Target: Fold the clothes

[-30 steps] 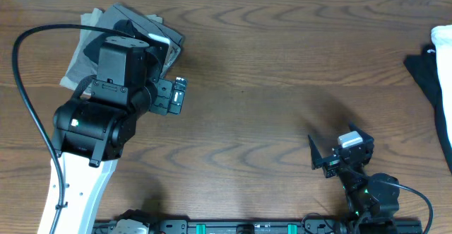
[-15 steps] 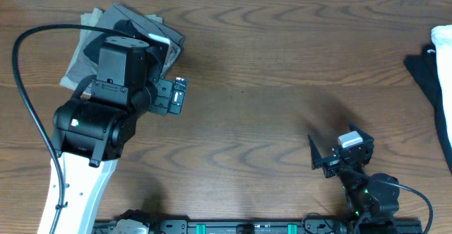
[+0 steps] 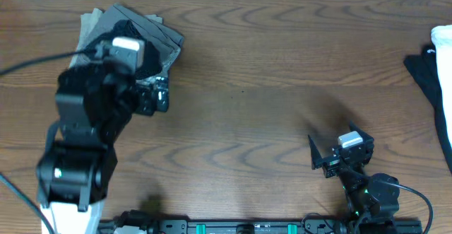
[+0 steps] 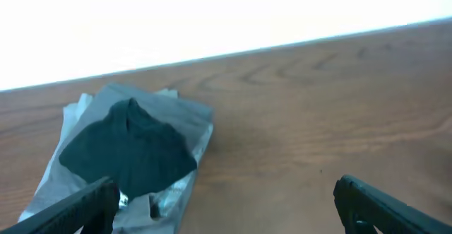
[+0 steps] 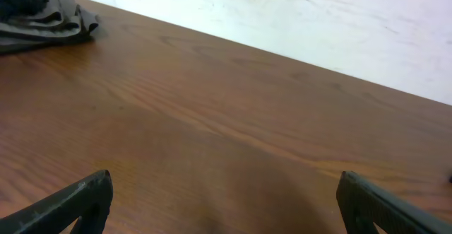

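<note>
Overhead | black T-shirt [image 4: 131, 153] lies bunched on the grey folded garment [image 4: 189, 119] at the far-left corner of the table [image 3: 268, 85] | left gripper [image 4: 226, 188] high above the table, clear of this pile, jaws wide, holding nothing | right gripper [image 5: 224, 181] at the near edge, toward the right corner, jaws wide, empty | black cloth [image 3: 424, 75] and white cloth [image 3: 443, 37] at the right edge
</note>
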{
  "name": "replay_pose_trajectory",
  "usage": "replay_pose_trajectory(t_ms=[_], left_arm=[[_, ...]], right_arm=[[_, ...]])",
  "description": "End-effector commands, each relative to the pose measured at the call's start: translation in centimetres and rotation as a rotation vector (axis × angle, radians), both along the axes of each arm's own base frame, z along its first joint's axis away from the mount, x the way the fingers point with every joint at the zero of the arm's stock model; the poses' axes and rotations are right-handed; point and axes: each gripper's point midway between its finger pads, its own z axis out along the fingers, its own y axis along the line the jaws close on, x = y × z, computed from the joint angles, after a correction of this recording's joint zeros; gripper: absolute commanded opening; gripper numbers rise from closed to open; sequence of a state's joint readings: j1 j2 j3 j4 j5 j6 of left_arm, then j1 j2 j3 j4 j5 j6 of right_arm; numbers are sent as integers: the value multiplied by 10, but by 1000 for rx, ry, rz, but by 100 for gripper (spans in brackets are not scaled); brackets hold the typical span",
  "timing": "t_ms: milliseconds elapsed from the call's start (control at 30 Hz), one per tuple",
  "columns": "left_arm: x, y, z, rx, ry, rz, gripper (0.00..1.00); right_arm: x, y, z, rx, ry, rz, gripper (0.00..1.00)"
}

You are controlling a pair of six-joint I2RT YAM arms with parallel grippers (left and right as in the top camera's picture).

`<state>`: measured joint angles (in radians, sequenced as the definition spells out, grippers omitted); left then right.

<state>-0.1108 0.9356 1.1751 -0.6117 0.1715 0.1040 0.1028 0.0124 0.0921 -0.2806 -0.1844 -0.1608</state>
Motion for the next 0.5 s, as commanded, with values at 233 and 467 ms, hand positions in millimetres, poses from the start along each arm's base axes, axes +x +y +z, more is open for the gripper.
replay_pose_trajectory(t_ms=[233, 467], left_arm=[[-38, 23, -31, -43, -182, 66, 98], [-63, 34, -48, -29, -275, 123, 98]], right_arm=[[0, 0, -1, 18, 3, -1, 99], [0, 0, -1, 18, 4, -1, 99]])
